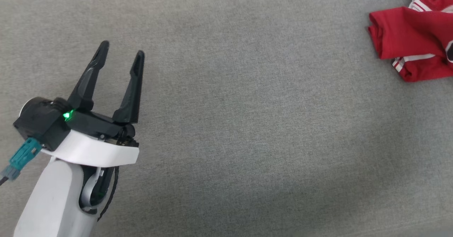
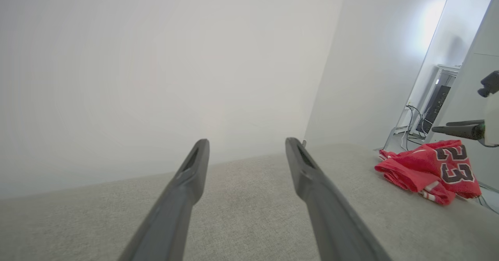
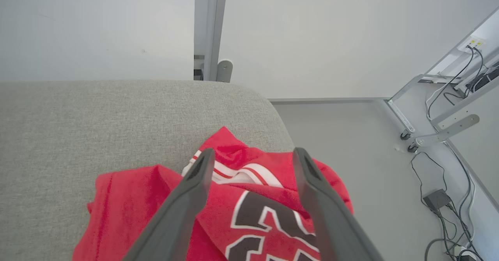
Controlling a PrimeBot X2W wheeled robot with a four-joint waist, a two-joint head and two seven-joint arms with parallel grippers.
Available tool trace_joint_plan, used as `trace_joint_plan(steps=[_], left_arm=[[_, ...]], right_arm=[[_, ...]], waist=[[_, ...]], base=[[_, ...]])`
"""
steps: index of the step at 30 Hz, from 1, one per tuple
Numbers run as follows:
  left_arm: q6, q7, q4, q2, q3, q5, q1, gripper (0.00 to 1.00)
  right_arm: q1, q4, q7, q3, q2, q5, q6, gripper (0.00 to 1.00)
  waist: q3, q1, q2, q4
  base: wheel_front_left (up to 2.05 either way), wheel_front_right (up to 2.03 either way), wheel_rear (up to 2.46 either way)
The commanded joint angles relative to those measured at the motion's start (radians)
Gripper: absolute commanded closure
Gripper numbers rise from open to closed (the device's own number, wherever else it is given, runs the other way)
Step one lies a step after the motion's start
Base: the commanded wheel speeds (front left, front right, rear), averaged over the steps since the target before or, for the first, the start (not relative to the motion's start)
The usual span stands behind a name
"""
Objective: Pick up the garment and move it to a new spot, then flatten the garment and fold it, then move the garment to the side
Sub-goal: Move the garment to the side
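The garment (image 1: 410, 42), a red jersey with white striped trim and black white-outlined numbers, lies crumpled at the far right of the grey padded surface (image 1: 226, 123). In the left wrist view the garment (image 2: 429, 167) sits off to the right. My right gripper (image 3: 253, 153) hovers open just above the garment (image 3: 136, 198), its fingers spread over the trim and numbers with nothing gripped between them; both dark fingers (image 2: 460, 130) of it show above the jersey. My left gripper (image 1: 122, 50) stands open and empty at the lower left, far from the jersey, and it (image 2: 246, 143) points along the bare surface.
The garment lies near the surface's rounded far right corner (image 3: 269, 101). Beyond that edge is a lower floor with cables and a power adapter (image 3: 436, 200), a wheeled metal frame leg (image 3: 440, 136) and a white wall (image 2: 156, 58).
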Motion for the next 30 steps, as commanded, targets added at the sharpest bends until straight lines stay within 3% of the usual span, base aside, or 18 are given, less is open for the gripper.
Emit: trace_joint_plan(steps=[1,12,23,30], left_arm=[[-0.002,-0.005,-0.004,-0.003,0.013,0.017,0.017,0.0],[-0.002,-0.005,-0.026,-0.053,0.142,0.044,0.13,0.0],[-0.002,-0.005,-0.032,-0.087,0.23,0.088,0.267,0.0],[-0.002,-0.005,-0.029,-0.106,0.272,0.105,0.339,0.0]], right_arm=[[0.014,-0.007,-0.009,0.006,0.004,0.005,-0.001,0.0],[0.106,-0.071,-0.06,0.099,0.041,0.106,0.0,0.0],[0.274,-0.229,-0.156,0.24,0.041,0.252,-0.001,0.0],[0.383,-0.308,-0.202,0.266,0.056,0.299,0.0,0.0]], waist=[[-0.014,0.0,0.0,0.009],[-0.104,0.0,0.0,0.053],[-0.21,0.0,0.0,0.1],[-0.263,0.0,0.0,0.115]], base=[[0.0,0.0,0.0],[0.0,0.0,0.0],[0.0,0.0,0.0],[0.0,0.0,0.0]])
